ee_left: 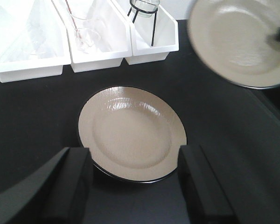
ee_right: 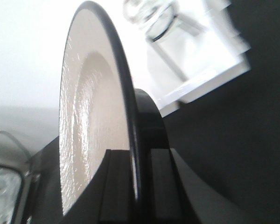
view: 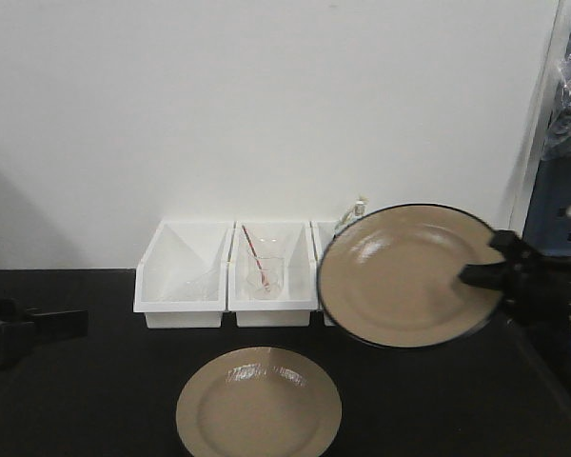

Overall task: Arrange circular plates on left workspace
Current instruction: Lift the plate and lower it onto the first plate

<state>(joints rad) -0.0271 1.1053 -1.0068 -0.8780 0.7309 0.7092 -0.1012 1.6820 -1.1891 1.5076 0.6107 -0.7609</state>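
One tan plate lies flat on the black countertop at the front middle; it also shows in the left wrist view. My left gripper is open well short of its near rim. In the front view the left gripper is at the far left. My right gripper is shut on the right rim of a second tan plate, held tilted in the air in front of the bins. The right wrist view shows this plate edge-on between the fingers.
Three white bins stand in a row against the white wall. The middle one holds a glass beaker with a red rod; the right one holds a flask on a stand. The right side has shelving.
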